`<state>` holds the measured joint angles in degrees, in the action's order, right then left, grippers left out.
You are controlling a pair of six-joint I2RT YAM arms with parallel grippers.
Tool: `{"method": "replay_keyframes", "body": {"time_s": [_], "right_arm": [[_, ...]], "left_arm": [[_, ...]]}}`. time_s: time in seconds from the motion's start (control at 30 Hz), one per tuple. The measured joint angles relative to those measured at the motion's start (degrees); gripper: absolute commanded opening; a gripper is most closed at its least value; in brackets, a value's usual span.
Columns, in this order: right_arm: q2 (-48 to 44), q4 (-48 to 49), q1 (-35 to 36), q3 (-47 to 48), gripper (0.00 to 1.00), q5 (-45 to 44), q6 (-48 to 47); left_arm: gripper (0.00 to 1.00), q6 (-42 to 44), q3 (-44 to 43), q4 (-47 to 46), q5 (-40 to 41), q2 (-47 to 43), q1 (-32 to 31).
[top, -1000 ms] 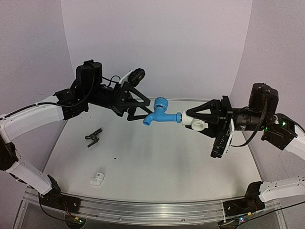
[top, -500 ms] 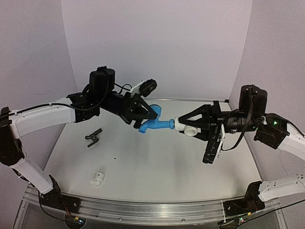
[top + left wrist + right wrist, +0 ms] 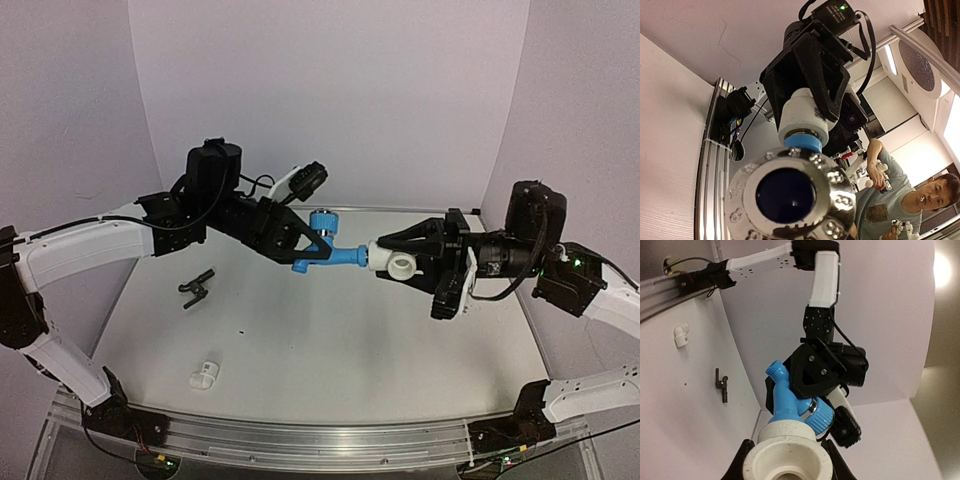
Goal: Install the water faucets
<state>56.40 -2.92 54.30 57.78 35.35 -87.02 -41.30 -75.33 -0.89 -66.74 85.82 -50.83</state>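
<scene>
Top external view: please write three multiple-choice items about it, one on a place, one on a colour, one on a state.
1. Where is the blue faucet?
A. Lying down flat
B. In the air between both arms
C. Out of sight

2. What colour is the fitting at the faucet's stem?
A. Black
B. Red
C. White

3. How is the left end effector?
A. Shut on the faucet
B. Wide open and empty
C. Out of view

Answers:
1 B: it hangs in mid-air, held from both sides.
2 C: the right end effector grips a white piece there.
3 A: it clamps the faucet's body.
</scene>
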Motion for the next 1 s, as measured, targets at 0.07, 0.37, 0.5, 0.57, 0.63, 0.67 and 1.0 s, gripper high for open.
{"method": "replay_keyframes", "body": {"time_s": [0.07,0.37,0.5,0.57,0.63,0.67,1.0], "right_arm": [[0.0,0.9,0.0,0.02,0.0,-0.68,6.97],[1.79,4.44,0.68,2.34,0.0,-1.73,44.72],[2.51,6.32,0.76,3.04,0.0,-1.77,56.33],[3.17,6.69,0.79,3.91,0.0,-1.7,60.78],[4.02,7.5,0.85,5.16,0.0,-1.6,66.71],[4.28,8.04,0.87,5.55,0.0,-1.53,69.16],[5.33,12.39,0.98,5.86,0.0,0.09,91.47]], "left_arm": [[0.19,1.64,-0.42,1.33,0.85,-0.7,0.02],[0.15,11.45,-0.7,4.48,7.89,-6.08,-1.01],[0.14,14.29,-0.7,4.37,9.07,-7.17,-1.14],[0.14,15.43,-0.7,4.31,9.57,-7.69,-1.09],[0.15,17.05,-0.7,3.91,10.38,-8.5,-1.11],[0.15,18.36,-0.7,3.85,11.23,-9.03,-1.31],[0.12,39.26,-2.34,12.5,28.7,-14.97,-7.98]]}}
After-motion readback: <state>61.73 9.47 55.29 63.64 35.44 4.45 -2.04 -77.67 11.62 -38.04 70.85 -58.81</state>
